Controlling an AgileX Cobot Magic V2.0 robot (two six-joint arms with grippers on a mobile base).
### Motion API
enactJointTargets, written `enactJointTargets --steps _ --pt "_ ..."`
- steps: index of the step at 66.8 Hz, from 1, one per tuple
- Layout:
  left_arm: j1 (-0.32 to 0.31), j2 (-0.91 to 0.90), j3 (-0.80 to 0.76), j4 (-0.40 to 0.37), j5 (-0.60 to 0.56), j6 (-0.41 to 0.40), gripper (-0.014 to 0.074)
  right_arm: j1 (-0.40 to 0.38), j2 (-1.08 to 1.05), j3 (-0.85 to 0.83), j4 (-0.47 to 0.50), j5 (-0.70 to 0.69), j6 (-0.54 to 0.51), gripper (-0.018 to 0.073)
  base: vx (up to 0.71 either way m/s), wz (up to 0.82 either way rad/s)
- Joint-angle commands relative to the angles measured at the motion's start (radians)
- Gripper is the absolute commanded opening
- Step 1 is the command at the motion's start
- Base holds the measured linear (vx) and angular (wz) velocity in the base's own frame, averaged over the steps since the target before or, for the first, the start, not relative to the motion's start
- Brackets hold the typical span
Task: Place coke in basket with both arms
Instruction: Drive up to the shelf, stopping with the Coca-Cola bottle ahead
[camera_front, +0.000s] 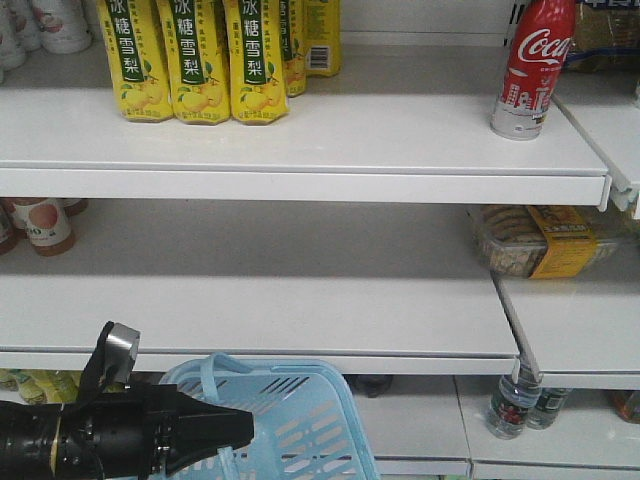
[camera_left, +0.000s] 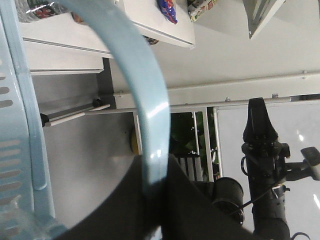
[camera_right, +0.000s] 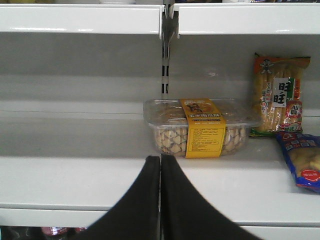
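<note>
Coke (camera_front: 530, 68) stands upright on the top shelf (camera_front: 330, 140), at 1 o'clock in the front view, alone near the shelf's right end, nothing touching it. Not picked yet. Basket (camera_front: 300, 425) sits low at 6 o'clock, in front of the lower shelves, open side up. Left gripper (camera_front: 243, 428) is clamped on the basket handle (camera_left: 150, 100); the left wrist view shows the blue strap running down into the black fingers (camera_left: 190, 210) and pinched there. Judgement: the left arm carries the basket so it is ready to receive the can. Right gripper (camera_right: 160, 160) has its fingers pressed together, holding nothing. It points at 12 o'clock toward the middle shelf, where a clear cookie tray (camera_right: 200, 127) with a yellow band sits. The coke is not in the right wrist view, so that arm looks a shelf too low; likely it must rise, open, then go for the can. Yellow drink cartons (camera_front: 205, 60) at 11 o'clock are well apart from the coke, no obstacle. Risk: tall slim can, may tip if nudged
</note>
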Motion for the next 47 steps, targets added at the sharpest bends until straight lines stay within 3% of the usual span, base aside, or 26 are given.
enactJointTargets --steps 1,47 --pt "-0.004 -0.033 -0.015 -0.050 -0.241 0.000 -0.0006 0.003 -0.014 0.015 -0.008 -0.074 0.000 -0.0009 0.02 0.01" --pt "-0.004 -0.033 -0.015 -0.050 -0.241 0.000 -0.0006 0.003 -0.014 0.015 -0.008 -0.074 0.000 -0.0009 0.02 0.00"
